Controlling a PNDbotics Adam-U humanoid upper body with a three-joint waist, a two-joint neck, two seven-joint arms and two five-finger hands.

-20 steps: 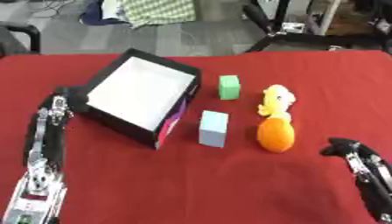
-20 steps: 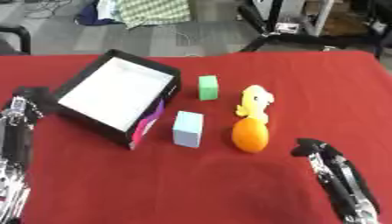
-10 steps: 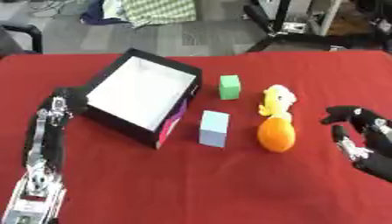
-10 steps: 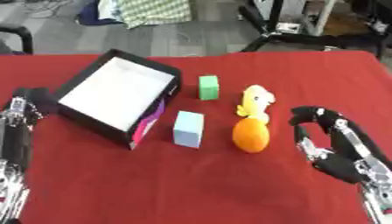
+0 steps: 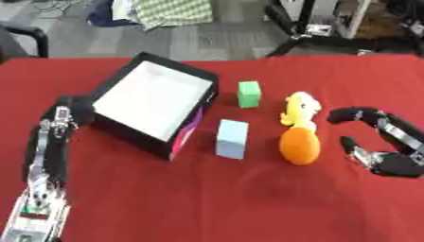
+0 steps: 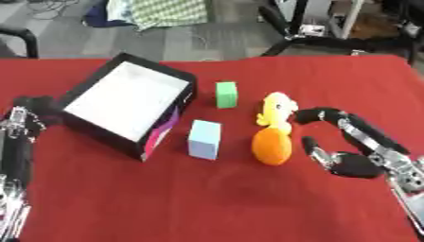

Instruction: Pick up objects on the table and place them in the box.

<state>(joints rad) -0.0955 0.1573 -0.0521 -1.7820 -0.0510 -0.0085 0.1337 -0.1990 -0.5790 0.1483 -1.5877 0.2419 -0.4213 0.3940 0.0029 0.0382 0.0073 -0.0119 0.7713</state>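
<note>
My right hand (image 6: pixel 352 163) sits low over the red bench (image 5: pixel 212 203), just to the right of the orange ball (image 5: pixel 299 146). Its fingers (image 6: pixel 331 116) arc out toward the toy and the ball while the thumb points at the ball from below; they are spread in a wide curve and hold nothing, and I see a gap between them and the ball.

The orange ball is smooth and round, plain in colour, resting on the cloth. Touching its upper edge is a small yellow plush toy (image 5: pixel 299 109) with a paler top, lying just behind it. Left of the ball stands a light blue block (image 5: pixel 232 138), upright on the bench, and farther back a smaller green block (image 5: pixel 248 93), apart from the rest.

The box (image 5: pixel 119 131) lies at the left, black-walled with a white inside and a pink strip on its near corner, turned askew to the bench's edge. Nothing is in it.

My left hand (image 5: pixel 62 120) rests beside the box's left wall; I cannot tell how its fingers stand.
</note>
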